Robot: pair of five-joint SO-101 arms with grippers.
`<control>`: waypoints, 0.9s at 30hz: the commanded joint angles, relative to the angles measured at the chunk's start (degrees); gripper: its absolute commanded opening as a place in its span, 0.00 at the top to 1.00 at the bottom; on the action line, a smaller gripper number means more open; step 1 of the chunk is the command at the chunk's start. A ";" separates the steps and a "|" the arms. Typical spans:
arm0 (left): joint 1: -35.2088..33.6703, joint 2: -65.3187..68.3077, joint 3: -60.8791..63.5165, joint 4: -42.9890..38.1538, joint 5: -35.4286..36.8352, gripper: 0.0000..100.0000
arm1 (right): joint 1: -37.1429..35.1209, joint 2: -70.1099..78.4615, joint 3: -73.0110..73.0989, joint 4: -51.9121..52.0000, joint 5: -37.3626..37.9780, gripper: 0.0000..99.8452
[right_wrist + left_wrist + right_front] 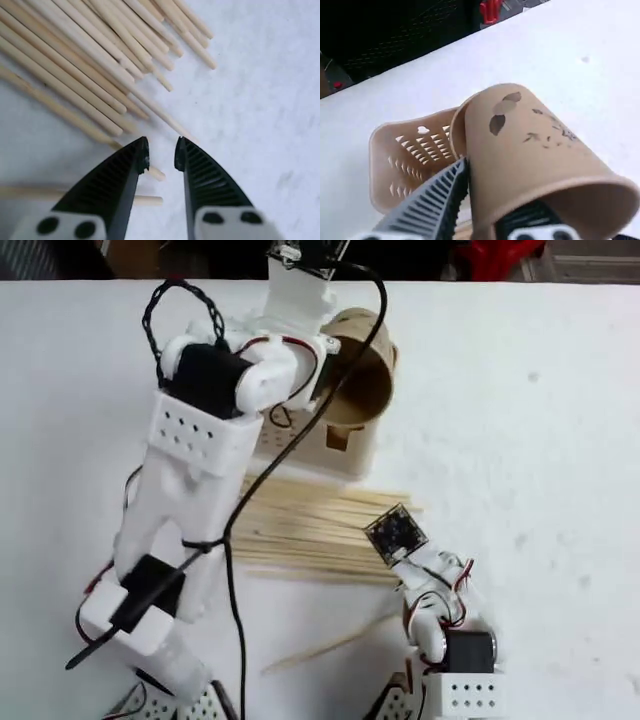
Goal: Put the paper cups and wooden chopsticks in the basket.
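Note:
My left gripper point(476, 176) is shut on a brown paper cup point(535, 150), one finger point(440, 200) outside the wall and the other inside the mouth. The cup point(362, 375) lies tilted on its side over the beige slotted basket point(325, 448) at the table's far middle; the basket's point(407, 152) open top is just beyond the cup's base. A pile of wooden chopsticks point(315, 525) lies in front of the basket. My right gripper point(161, 152) hovers open just above the table at the near edge of the chopsticks point(95, 65), with the tip of one stick under its gap.
A single loose chopstick point(325, 645) lies apart, near the front between the two arm bases. A black cable point(235, 570) runs along the left arm. The white table point(540, 440) stretches bare to the right.

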 commanded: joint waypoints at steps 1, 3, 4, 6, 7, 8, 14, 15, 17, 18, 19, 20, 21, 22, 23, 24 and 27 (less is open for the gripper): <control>-0.22 -0.13 0.88 -6.95 0.09 0.84 | 0.40 -0.40 0.44 -0.48 0.62 0.91; -0.22 -0.04 0.97 -9.93 0.09 0.84 | 0.40 -0.40 0.44 -0.48 0.62 0.91; -0.22 -0.04 1.32 -11.43 0.09 0.84 | 0.40 -0.40 0.44 -0.48 0.62 0.91; -0.22 -0.04 1.76 -13.89 0.09 0.84 | 0.40 -0.40 0.44 -0.48 0.62 0.91; -0.31 -0.04 1.76 -14.68 0.09 0.84 | 0.40 -0.40 0.44 -0.48 0.62 0.91; -0.31 -0.04 1.76 -15.12 0.09 0.84 | 0.40 -0.40 0.44 -0.48 0.62 0.91; -0.31 -0.13 1.49 -15.38 0.09 0.84 | 0.40 -0.40 0.44 -0.48 0.62 0.91; -0.40 -0.13 1.49 -15.38 0.09 0.84 | 0.40 -0.40 0.44 -0.48 0.62 0.91; -1.27 -0.04 1.76 -17.05 0.09 0.84 | 0.40 -0.40 0.44 -0.48 0.62 0.91; -1.71 0.04 1.76 -18.55 0.09 0.84 | 0.40 -0.40 0.44 -0.48 0.62 0.91; -2.68 0.48 1.76 -19.96 0.09 0.84 | 0.40 -0.40 0.44 -0.48 0.62 0.91; -3.47 1.54 1.67 -21.19 0.09 0.84 | 0.40 -0.40 0.44 -0.48 0.62 0.91; -4.09 2.95 1.41 -22.07 0.09 0.84 | 0.40 -0.40 0.44 -0.48 0.62 0.91; -4.53 4.44 1.32 -22.51 -0.18 0.84 | 0.40 -0.40 0.44 -0.48 0.62 0.91; -4.79 6.20 1.23 -22.68 -1.58 0.84 | 0.40 -0.40 0.44 -0.48 0.62 0.91; -4.88 7.87 1.23 -22.77 -3.52 0.84 | 0.40 -0.40 0.44 -0.48 0.62 0.91; -4.53 11.38 1.23 -22.59 -7.03 0.84 | 0.40 -0.40 0.44 -0.48 0.62 0.91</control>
